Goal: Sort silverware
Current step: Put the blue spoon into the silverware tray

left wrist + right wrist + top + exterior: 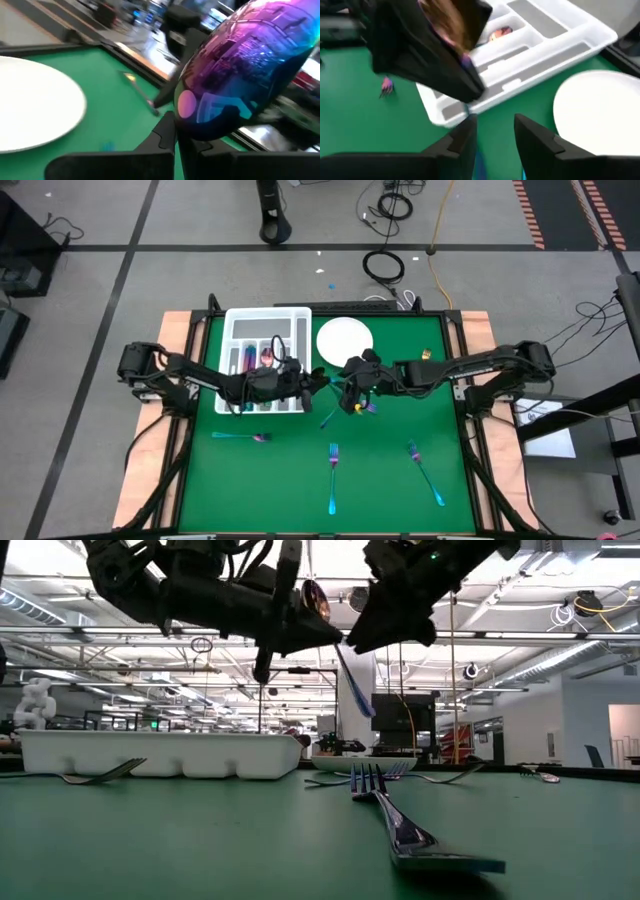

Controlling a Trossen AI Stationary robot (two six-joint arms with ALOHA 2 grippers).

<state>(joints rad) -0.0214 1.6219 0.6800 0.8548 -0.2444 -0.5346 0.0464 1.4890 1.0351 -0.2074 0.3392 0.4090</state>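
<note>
Fingers of the left gripper [175, 145] are pressed together on the neck of an iridescent spoon [245, 70], whose bowl stands just above them. Fingers of the right gripper [495, 135] stand apart, with only a blue sliver showing between them, perhaps the end of the handle. From the low view, the spoon hangs in the air between both grippers, its long axis slanting down toward the right one. The white divided tray [250, 330] lies just beside the left gripper, so this arm seems nearer for the drop. Several forks [333, 475] wait on the green surface [390, 480], well apart. The white plate [345, 338] is beside the tray.
</note>
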